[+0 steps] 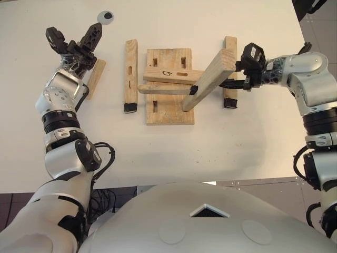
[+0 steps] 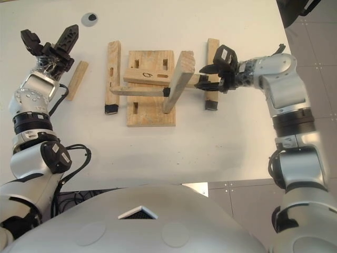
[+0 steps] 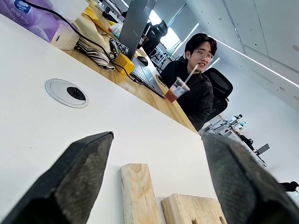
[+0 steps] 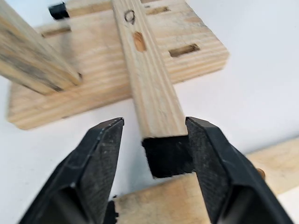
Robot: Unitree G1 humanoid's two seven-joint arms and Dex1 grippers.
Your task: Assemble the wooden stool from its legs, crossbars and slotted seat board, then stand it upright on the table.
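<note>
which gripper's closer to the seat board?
Right: right gripper is at the seat board, off its right edge, around a bar end; left gripper is well off to its left, past a loose leg.

The white worktop (image 1: 210, 147) carries the slotted seat board (image 1: 169, 110) lying flat, one leg (image 1: 130, 74) just left of it, a second leg (image 2: 212, 47) just right, a shorter wooden piece (image 2: 78, 80) farther left, and a round grommet (image 1: 106, 16).

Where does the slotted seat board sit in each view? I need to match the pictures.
Left eye view: slotted seat board flat mid-table, under the circle-marked crossbar.
Right eye view: same place, slightly left of centre.
Left wrist view: probably the slotted wood corner beyond the left gripper.
Right wrist view: just past the right gripper, under the bar.
Shared landmark, eye and right wrist views: that crossbar lying across it.
</note>
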